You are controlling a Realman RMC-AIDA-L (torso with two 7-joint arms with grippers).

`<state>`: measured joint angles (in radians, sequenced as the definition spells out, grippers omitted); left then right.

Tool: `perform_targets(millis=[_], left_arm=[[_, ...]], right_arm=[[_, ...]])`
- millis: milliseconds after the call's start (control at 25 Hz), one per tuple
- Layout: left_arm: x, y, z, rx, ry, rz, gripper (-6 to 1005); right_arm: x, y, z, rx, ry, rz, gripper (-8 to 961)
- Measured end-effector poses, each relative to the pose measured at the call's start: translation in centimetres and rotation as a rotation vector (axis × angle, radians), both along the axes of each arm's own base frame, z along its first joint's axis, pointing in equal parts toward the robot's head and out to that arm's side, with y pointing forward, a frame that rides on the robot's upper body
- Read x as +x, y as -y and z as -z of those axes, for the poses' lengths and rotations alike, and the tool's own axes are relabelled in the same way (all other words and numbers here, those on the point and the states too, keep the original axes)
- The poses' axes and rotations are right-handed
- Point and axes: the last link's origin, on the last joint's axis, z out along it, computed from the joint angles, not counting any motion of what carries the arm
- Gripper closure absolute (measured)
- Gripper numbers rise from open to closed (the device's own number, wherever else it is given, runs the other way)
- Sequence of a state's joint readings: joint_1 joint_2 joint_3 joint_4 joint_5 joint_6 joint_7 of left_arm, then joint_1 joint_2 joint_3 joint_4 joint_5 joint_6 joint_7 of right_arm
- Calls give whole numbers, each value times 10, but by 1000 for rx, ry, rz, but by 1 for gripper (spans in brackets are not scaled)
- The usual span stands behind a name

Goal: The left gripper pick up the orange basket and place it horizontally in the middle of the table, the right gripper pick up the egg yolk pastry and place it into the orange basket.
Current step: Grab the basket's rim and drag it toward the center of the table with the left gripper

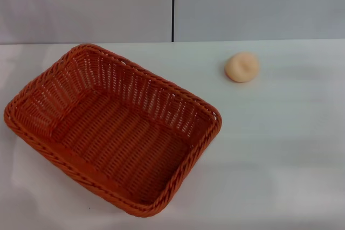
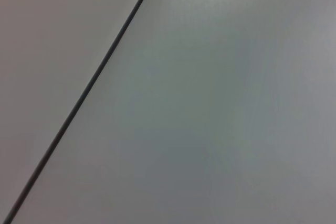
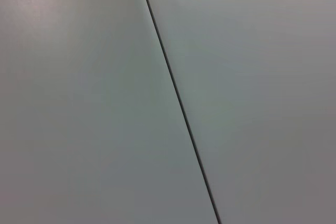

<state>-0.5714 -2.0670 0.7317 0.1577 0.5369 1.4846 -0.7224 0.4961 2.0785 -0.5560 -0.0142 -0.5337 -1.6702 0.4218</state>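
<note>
The orange basket (image 1: 113,127) lies on the white table (image 1: 280,149) at the left of the head view, turned at an angle so its long side runs from upper left to lower right; it holds nothing. The egg yolk pastry (image 1: 242,67) rests on the table just to the right of the basket, near the back edge, a small gap from it. Neither the left gripper nor the right gripper appears in any view; both wrist views show only grey wall panels.
A grey panelled wall (image 1: 259,4) with a dark vertical seam (image 1: 173,6) stands behind the table. The same kind of seam crosses the left wrist view (image 2: 84,95) and the right wrist view (image 3: 178,98).
</note>
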Motion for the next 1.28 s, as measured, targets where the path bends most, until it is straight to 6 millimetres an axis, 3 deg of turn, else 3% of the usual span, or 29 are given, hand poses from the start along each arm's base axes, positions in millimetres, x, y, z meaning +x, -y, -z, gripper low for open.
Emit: perform_targets(millis=[880, 1080, 1200, 1280], left_arm=[[-5, -14, -12, -119, -7, -8, 332], [-6, -18, -32, -214, -72, 29, 333], [-4, -17, -58, -312, -121, 80, 333], [-4, -17, -58, -312, -121, 80, 333]], right_arm=[[6, 4, 4, -12, -49, 18, 287], [8, 6, 5, -12, -62, 31, 287], [12, 9, 5, -3, -75, 51, 288], [13, 10, 5, -3, -76, 53, 288]])
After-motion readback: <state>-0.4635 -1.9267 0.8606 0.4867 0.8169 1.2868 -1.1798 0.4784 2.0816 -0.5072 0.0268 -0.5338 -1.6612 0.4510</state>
